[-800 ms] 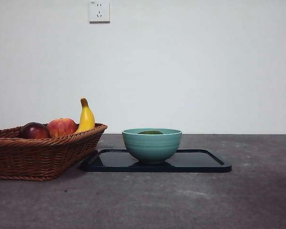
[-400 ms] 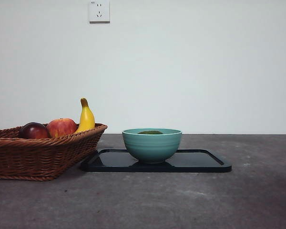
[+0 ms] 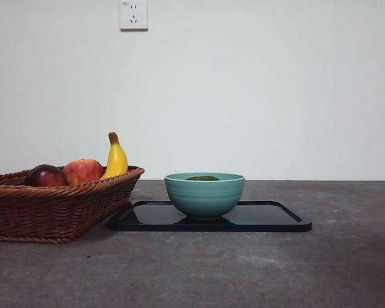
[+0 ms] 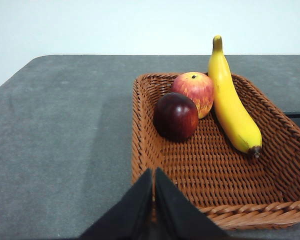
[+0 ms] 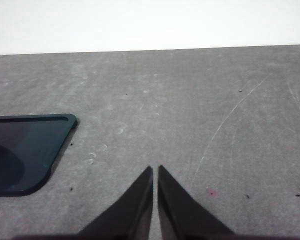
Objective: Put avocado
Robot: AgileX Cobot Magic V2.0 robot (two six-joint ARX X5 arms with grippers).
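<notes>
The avocado (image 3: 203, 178) lies inside the teal bowl (image 3: 204, 195); only its dark green top shows above the rim in the front view. The bowl stands on a black tray (image 3: 269, 218). No arm appears in the front view. My left gripper (image 4: 154, 171) is shut, empty, and hovers at the near corner of the wicker basket (image 4: 145, 150). My right gripper (image 5: 155, 169) is shut and empty over bare table, to the side of the black tray (image 5: 25, 150).
The wicker basket (image 3: 51, 208) at the left holds a dark red-purple fruit (image 4: 176, 116), a red-yellow apple (image 4: 195, 91) and a banana (image 4: 232, 107). A wall socket (image 3: 133, 14) is on the wall behind. Grey tabletop (image 3: 244, 269) spreads in front.
</notes>
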